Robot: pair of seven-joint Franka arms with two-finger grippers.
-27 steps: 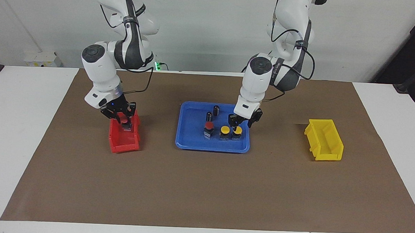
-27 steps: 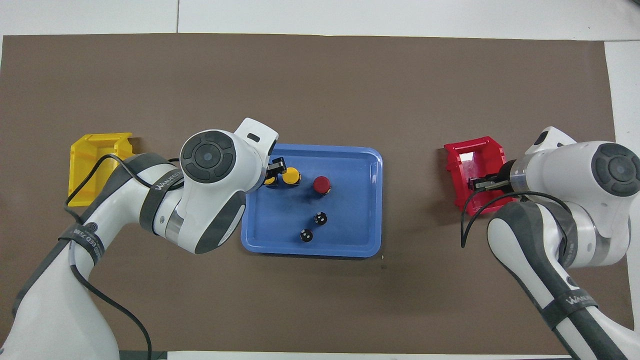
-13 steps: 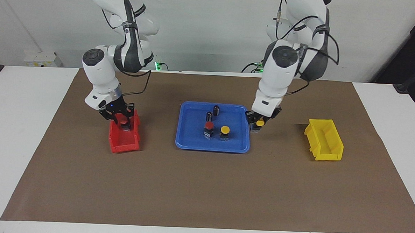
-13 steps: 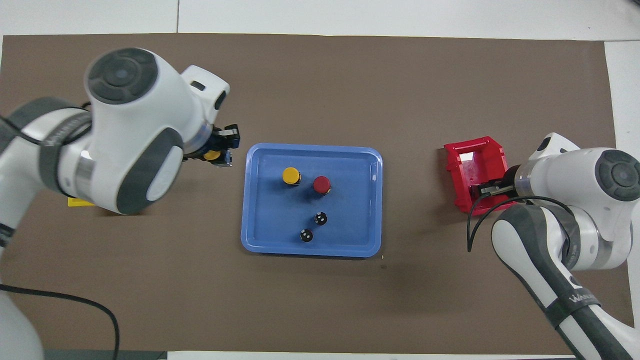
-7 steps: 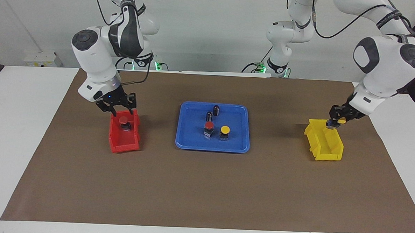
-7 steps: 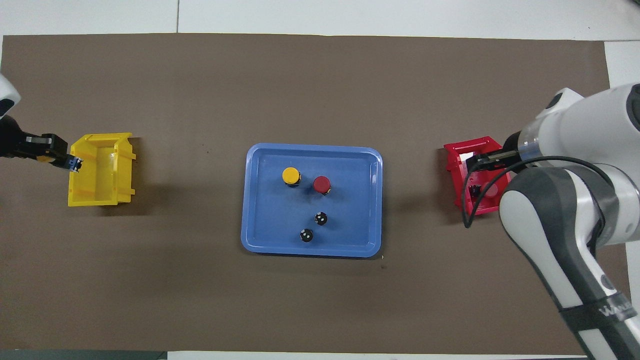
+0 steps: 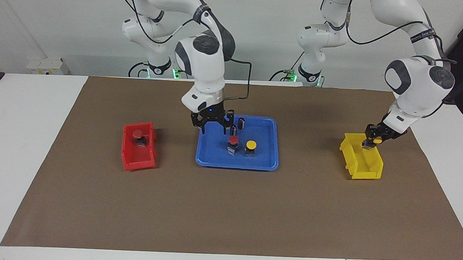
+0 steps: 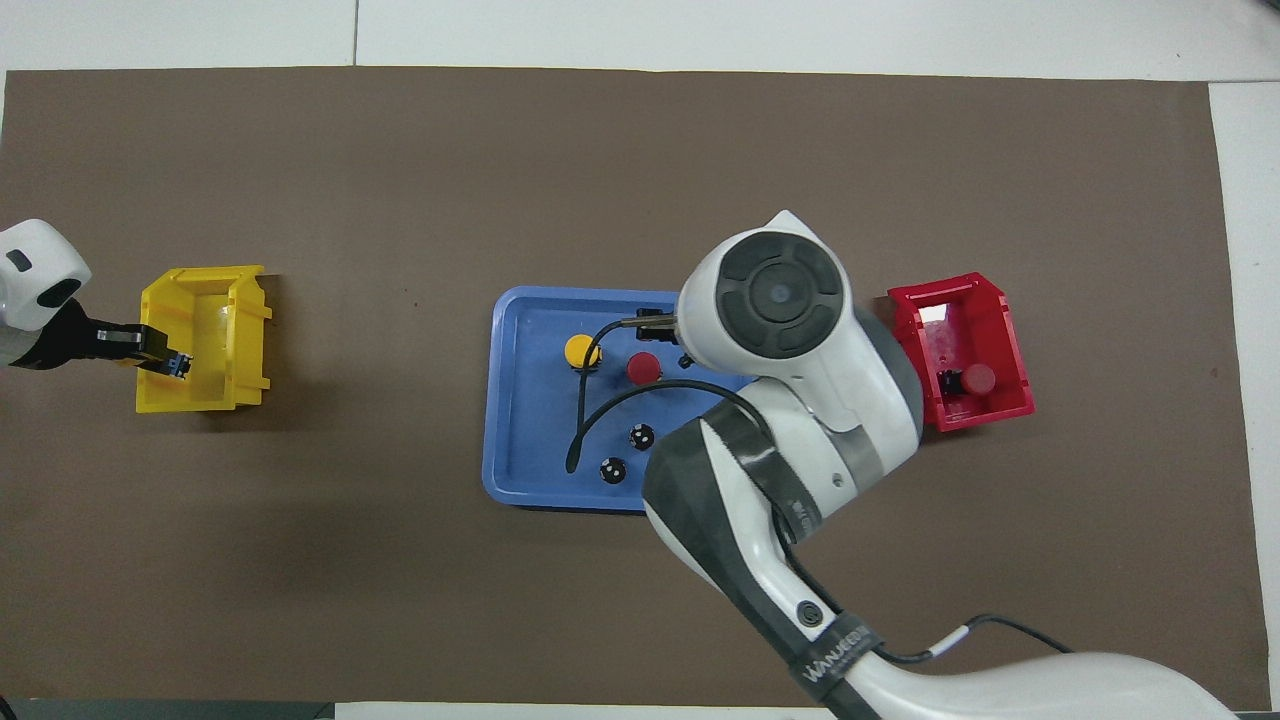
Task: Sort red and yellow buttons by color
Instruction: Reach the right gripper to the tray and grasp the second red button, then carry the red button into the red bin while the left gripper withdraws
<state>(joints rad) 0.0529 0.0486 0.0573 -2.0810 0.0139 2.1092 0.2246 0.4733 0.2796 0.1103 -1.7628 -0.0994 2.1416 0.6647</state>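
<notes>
- Your left gripper (image 7: 373,141) is hanging over the yellow bin (image 7: 361,156) near the left arm's end of the table (image 7: 228,208). Its jaws are clamped on a yellow button (image 7: 377,140), so the button can go in with its own color.
- Your right gripper (image 7: 213,126) is hanging over the blue tray (image 7: 214,156) in the middle of the table. Its jaws are apart and holding nothing, ready, I think, for the red button (image 7: 233,143) in the tray.
- One more yellow button (image 7: 250,148) is waiting beside it.
- Another red button (image 7: 138,136) is sitting in the red bin (image 7: 138,159) toward the right arm's end.
- Two dark cylinders (image 7: 237,126) are standing in the tray too.
</notes>
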